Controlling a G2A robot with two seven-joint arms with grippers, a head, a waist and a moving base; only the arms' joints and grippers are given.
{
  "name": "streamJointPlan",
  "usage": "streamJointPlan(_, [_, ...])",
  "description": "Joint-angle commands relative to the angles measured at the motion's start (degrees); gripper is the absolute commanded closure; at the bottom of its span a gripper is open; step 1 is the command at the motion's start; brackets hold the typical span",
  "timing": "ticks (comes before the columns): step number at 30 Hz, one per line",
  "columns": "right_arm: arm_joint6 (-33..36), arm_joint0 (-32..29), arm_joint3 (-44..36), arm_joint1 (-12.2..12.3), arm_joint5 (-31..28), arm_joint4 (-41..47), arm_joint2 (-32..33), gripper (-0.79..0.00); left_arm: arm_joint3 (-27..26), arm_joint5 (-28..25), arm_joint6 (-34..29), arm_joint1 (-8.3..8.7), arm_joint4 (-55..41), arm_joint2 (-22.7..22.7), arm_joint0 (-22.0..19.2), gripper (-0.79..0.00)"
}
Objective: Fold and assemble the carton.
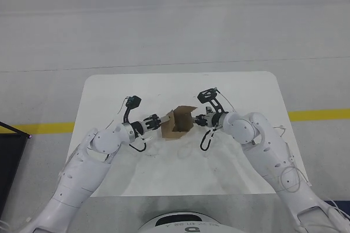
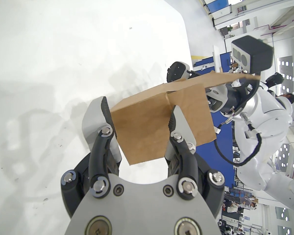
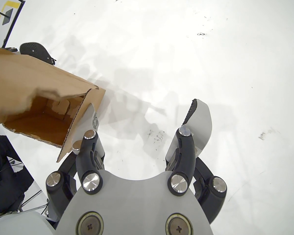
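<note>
A white surface [image 1: 233,169] with rounded corners stands on a grey floor. From above, one brown cardboard carton [image 1: 176,125] is at its middle, between the left gripper [image 1: 154,123] and the right gripper [image 1: 198,121]. From the left wrist, the left gripper's two ribbed black pads [image 2: 107,113] are letting go of a smooth carton [image 2: 139,138] wall. From the right wrist, the carton's [image 3: 39,79] open mouth shows corrugated edges. The right gripper [image 3: 144,111] gapes wide and holds nothing, one finger just beside the carton.
</note>
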Motion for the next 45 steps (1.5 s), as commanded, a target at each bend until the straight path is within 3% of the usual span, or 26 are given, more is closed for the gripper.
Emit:
streamJointPlan(1, [0.1,0.0,-0.1,0.0,0.0,-0.2,-0.1,-0.668,-0.1,-0.3,-1.0,0.16,-0.5,-0.5,0.6,-0.65])
streamJointPlan(8, [0.3,0.0,-0.2,0.0,-0.1,-0.3,-0.3,-0.662,-0.7,0.7,-1.0,0.58,-0.3,-2.3,1.9,-0.668])
streamJointPlan(19, [0.2,0.0,-0.3,0.1,-0.7,-0.5,-0.4,-0.656,0.4,2.4,2.5,0.23,-0.2,-2.0,1.1,-0.597])
streamJointPlan(21, [-0.9,-0.1,-0.7,0.1,-1.6,-0.3,-0.2,-0.579,0.4,1.7,2.7,0.36,-1.1,-3.1,1.4,-0.6])
streamJointPlan(22, [-1.4,-0.1,-1.0,0.1,-2.3,-0.2,-0.1,-0.576,0.2,1.0,2.2,0.47,-2.0,-3.8,1.8,-0.603])
streamJointPlan(24, [-3.2,0.1,-1.4,0.1,-4.1,0.8,0.2,-0.65,-0.6,-1.6,0.3,0.79,-4.7,-5.6,2.9,-0.619])
streamJointPlan(26, [-4.8,0.5,-1.0,0.0,-5.1,2.1,0.3,-0.619,-0.8,-2.7,0.3,1.19,-5.7,-8.0,3.9,-0.582])
streamJointPlan(29, [-5.6,1.7,0.0,-0.3,-5.4,2.3,-0.5,-0.634,-1.2,-0.7,3.8,1.51,-2.5,-9.8,5.2,-0.468])
streamJointPlan(33, [-6.4,3.0,1.2,-0.6,-6.5,2.9,-1.8,-0.625,-1.4,2.0,5.9,1.36,-0.2,-9.0,5.3,-0.391])
streamJointPlan(41, [-6.2,5.7,3.9,-1.4,-6.2,3.3,-4.2,-0.622,0.7,3.3,4.7,0.51,1.4,-4.5,1.1,-0.388])
streamJointPlan(45, [-6.2,6.6,4.5,-1.7,-6.3,3.3,-5.5,-0.585,1.9,3.7,4.0,-0.02,1.9,-2.1,-1.2,-0.388])
